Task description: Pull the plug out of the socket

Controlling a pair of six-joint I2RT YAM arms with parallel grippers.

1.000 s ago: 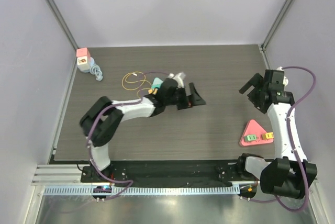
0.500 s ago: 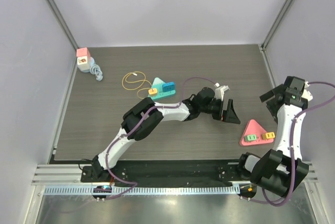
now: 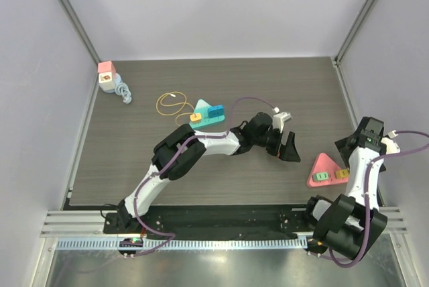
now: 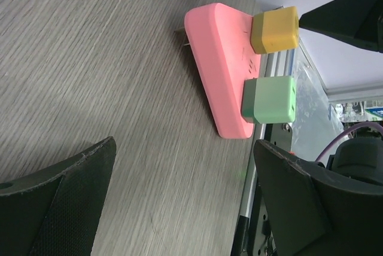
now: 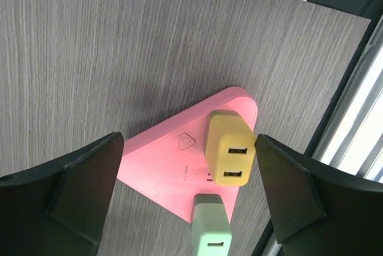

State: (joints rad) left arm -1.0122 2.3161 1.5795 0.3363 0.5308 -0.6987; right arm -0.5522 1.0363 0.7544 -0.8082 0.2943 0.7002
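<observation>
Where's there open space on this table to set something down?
Free: the far strip of table right of the pink block, and the near left beside the left arm. Crowded: the pink socket, with left gripper and right gripper open near it, and the teal socket and yellow cable.

Bare surface (image 3: 268, 92) lies between the left gripper (image 3: 289, 147) and the pink socket (image 3: 320, 166), and nothing blocks that lane. The left gripper's fingers (image 4: 60, 196) stand wide apart and face the socket's side.

The green plug (image 4: 269, 99) and yellow plug (image 5: 227, 154) sit just beside each other, leaving you only a small gap between them.

The right gripper (image 5: 188, 142) hangs over the socket with its fingers spread to either side, so it crowds any approach from above.

On the socket's right side the frame rail (image 5: 350, 106) is near, so room there is tight.

The teal socket (image 3: 209, 114) stands well apart and is no obstacle.
</observation>
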